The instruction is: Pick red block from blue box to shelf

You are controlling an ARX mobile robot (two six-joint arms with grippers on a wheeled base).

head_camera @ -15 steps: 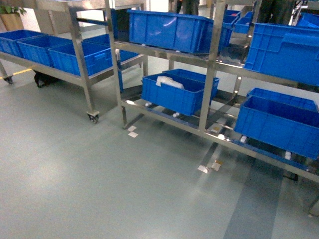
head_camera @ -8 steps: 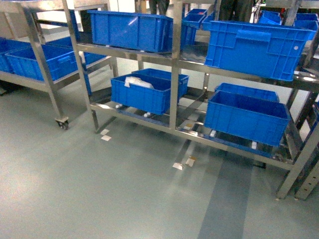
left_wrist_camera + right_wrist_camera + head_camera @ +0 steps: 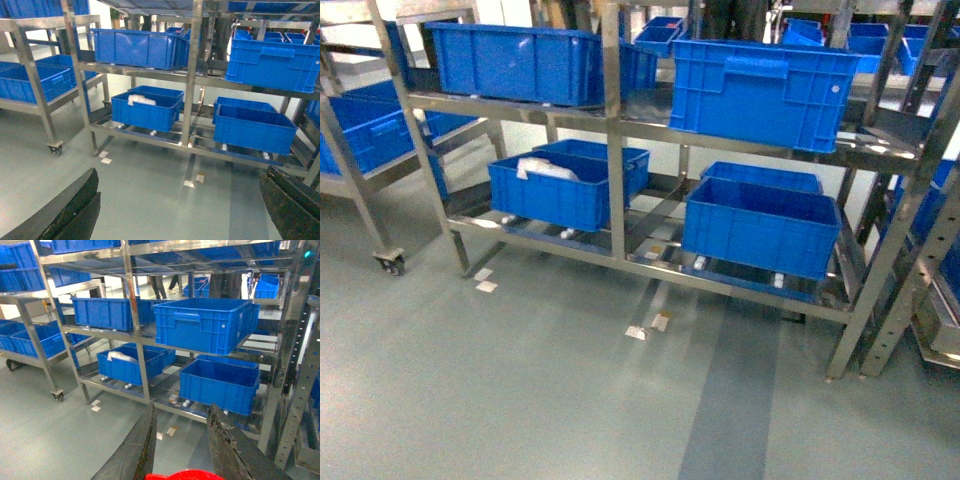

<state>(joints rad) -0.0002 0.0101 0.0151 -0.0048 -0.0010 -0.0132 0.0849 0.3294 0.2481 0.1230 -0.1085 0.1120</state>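
Note:
My right gripper (image 3: 183, 410) is shut on the red block (image 3: 187, 475), whose top edge shows between the dark fingers at the bottom of the right wrist view. The steel shelf (image 3: 613, 120) stands ahead across the floor, also seen from the left wrist (image 3: 192, 75) and the right wrist (image 3: 132, 315). In the left wrist view my left gripper (image 3: 180, 175) is open wide and holds nothing. The blue box is out of view. Neither gripper shows in the head view.
Bright blue ribbed crates (image 3: 760, 90) fill the shelf's tiers; one low crate (image 3: 560, 190) holds something white. A wheeled rack (image 3: 388, 262) with more crates stands at the left. A perforated upright (image 3: 910, 290) stands at the right. Small tape marks (image 3: 648, 327) lie on the grey floor.
The head view has swung to the right: the shelf and its crates have slid leftward in the frame, and the wheeled rack is now at the left edge.

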